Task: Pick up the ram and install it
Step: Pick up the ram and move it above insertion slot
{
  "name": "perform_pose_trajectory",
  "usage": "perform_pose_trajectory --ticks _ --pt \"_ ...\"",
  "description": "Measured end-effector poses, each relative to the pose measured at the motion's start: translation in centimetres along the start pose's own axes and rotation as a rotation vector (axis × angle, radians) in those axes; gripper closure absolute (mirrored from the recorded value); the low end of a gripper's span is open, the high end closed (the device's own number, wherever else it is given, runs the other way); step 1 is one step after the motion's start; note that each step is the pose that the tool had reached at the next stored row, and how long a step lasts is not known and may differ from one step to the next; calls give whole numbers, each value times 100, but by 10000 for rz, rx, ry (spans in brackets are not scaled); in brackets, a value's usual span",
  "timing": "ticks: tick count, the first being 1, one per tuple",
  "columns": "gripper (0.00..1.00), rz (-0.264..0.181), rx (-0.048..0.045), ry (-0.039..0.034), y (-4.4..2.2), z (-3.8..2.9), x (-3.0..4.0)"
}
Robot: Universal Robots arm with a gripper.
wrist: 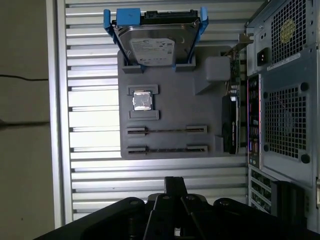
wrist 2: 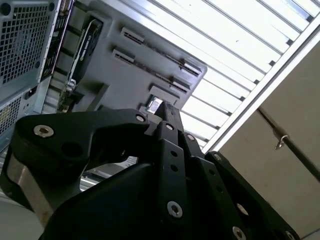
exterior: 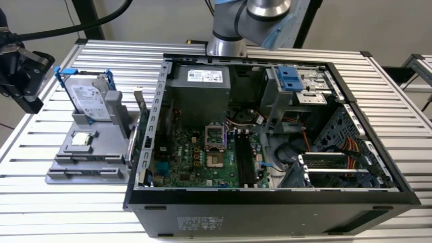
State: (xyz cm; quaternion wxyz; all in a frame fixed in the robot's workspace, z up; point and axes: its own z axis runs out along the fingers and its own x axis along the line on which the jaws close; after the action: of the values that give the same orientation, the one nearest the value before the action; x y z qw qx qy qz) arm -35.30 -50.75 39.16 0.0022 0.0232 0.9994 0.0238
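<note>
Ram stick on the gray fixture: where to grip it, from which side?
I'd take the ram by its bare middle span, from straight above the gray fixture, closing across its thin faces. It stands on edge, and slotted end holders cover both ends, so only the middle top edge is free.

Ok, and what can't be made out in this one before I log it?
- Ram: the sticks sit edge-on in the grey holder in the first wrist view, so their faces are hidden. In the exterior view they are too small to pick out.
- Tool: cut off by the picture edge in the first wrist view. In the second wrist view its own body blocks much of the holder.
- Motherboard slots: the latches are too small in the exterior view.
</note>
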Motion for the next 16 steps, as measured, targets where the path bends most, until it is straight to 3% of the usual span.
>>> perform_pose_trajectory --ticks 11,16 --pt "100 -66 -1 3 0 0 -6" --pt "100 -65 2 43 0 0 -7"
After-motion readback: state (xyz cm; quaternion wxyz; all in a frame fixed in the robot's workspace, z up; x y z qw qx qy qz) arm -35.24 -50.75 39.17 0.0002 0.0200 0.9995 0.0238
